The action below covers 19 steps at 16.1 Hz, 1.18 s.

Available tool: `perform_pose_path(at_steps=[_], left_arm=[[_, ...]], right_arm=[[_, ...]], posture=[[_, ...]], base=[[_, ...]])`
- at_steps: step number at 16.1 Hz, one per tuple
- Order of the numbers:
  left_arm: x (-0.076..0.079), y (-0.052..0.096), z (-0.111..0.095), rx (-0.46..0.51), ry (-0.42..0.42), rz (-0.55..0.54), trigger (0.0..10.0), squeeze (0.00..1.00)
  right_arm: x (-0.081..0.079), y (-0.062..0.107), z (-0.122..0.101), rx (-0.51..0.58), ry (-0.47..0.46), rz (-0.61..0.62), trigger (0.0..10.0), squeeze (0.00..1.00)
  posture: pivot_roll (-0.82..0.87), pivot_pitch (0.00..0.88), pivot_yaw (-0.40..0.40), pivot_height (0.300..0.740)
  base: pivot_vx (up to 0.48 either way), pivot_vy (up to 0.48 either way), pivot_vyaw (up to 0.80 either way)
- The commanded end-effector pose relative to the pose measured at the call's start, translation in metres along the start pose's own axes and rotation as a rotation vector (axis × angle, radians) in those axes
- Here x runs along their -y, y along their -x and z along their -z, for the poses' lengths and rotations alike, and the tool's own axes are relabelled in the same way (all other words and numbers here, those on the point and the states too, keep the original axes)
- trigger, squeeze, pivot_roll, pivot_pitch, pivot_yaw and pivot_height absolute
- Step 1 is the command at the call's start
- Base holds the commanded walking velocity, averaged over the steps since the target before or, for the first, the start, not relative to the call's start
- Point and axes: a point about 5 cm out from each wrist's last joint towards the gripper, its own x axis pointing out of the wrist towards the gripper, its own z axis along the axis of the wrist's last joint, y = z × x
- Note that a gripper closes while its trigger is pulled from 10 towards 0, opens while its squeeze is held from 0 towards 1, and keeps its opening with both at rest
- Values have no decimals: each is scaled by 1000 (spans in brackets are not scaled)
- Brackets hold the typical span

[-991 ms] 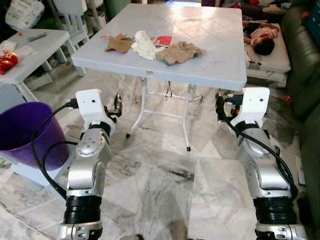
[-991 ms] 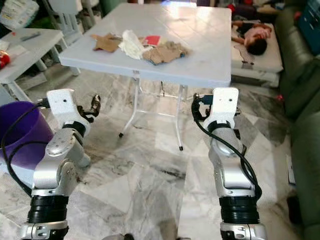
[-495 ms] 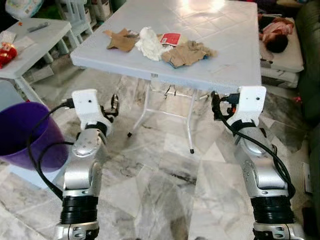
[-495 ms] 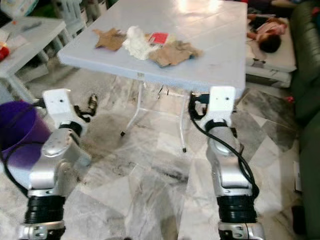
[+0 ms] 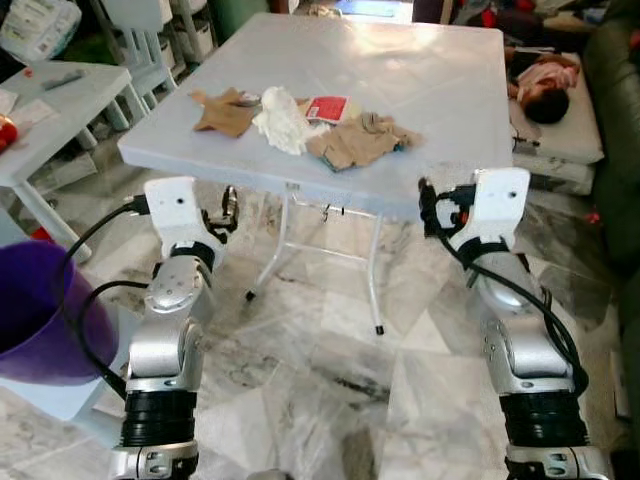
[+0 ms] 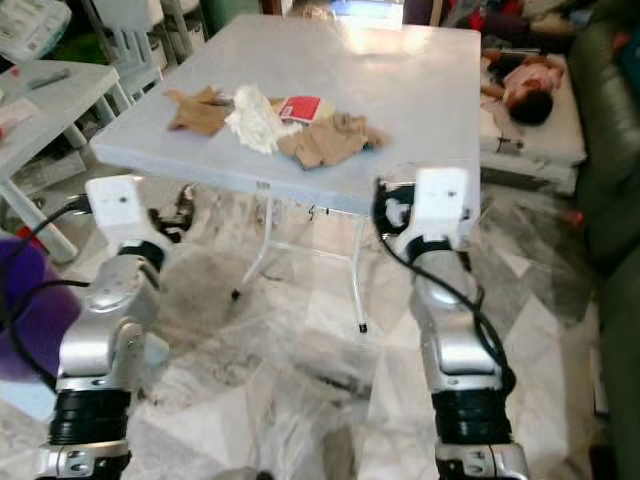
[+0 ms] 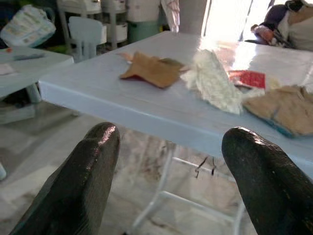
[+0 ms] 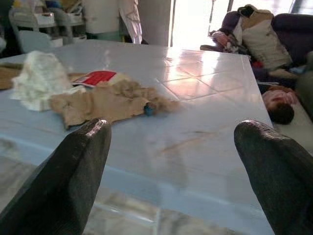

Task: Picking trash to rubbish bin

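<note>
Closer now than a second ago, the robot stands at the near edge of the pale blue folding table (image 5: 440, 90), both forearms raised level with the tabletop; the whole scene has slid in the head views, which marks the camera's own advance rather than any shift of the litter. The purple rubbish bin (image 5: 40, 310) sits lower and further to the left edge of the left eye view than before, beside the robot's left arm on a small pale blue stool.

The left gripper (image 7: 176, 161) is spread wide and empty, its two black fingers (image 7: 80, 181) framing the table's front edge from above. The right gripper (image 8: 171, 161) is likewise wide apart and holds nothing, hovering at the table's rim.

The trash lies unmoved in a row near the table's front-left part: a brown paper scrap (image 5: 222, 112) farthest left, a crumpled white tissue (image 5: 280, 118) beside it, a red packet (image 5: 326, 108) just behind the tissue, and a crumpled tan wrapper (image 5: 360, 142) with a bit of blue at its right end. Neither gripper touches any of it.

A second, smaller table (image 5: 60, 95) stands to the left, and a person (image 5: 545, 85) lies on a mattress beyond the table's far right corner.
</note>
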Motion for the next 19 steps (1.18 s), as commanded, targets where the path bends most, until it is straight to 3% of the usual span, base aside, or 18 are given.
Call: perform_pose_path(at_steps=[1, 2, 3, 4, 14, 18, 19], left_arm=[[9, 2, -2, 22, 12, 37, 10000, 0], [10, 3, -3, 31, 2, 40, 10000, 0], [11, 3, -4, 41, 15, 50, 10000, 380], [12, 3, -5, 49, 33, 53, 10000, 1000], [13, 4, -8, 91, 15, 57, 10000, 1000], [8, 2, -6, 77, -29, -4, 10000, 1000], [8, 2, -5, 74, -28, 4, 10000, 0]], right_arm=[[9, 1, -1, 9, 3, 25, 10000, 0], [9, 1, -1, 10, -4, 24, 10000, 0], [9, 1, -2, 16, -24, 19, 10000, 1000], [9, 1, -3, 20, -20, 20, 10000, 1000], [7, 1, -6, 37, -26, 9, 10000, 1000], [7, 1, -6, 34, -21, 4, 10000, 1000], [7, 1, -6, 32, -20, 1, 10000, 0]], posture=[[44, 113, -1, 740], [44, 113, -1, 740], [45, 115, -1, 740], [45, 115, -1, 740], [41, 116, -1, 740], [42, 117, -1, 740], [42, 117, -1, 740]], base=[[0, 0, 0], [0, 0, 0], [0, 0, 0], [0, 0, 0], [0, 0, 0], [0, 0, 0], [0, 0, 0]])
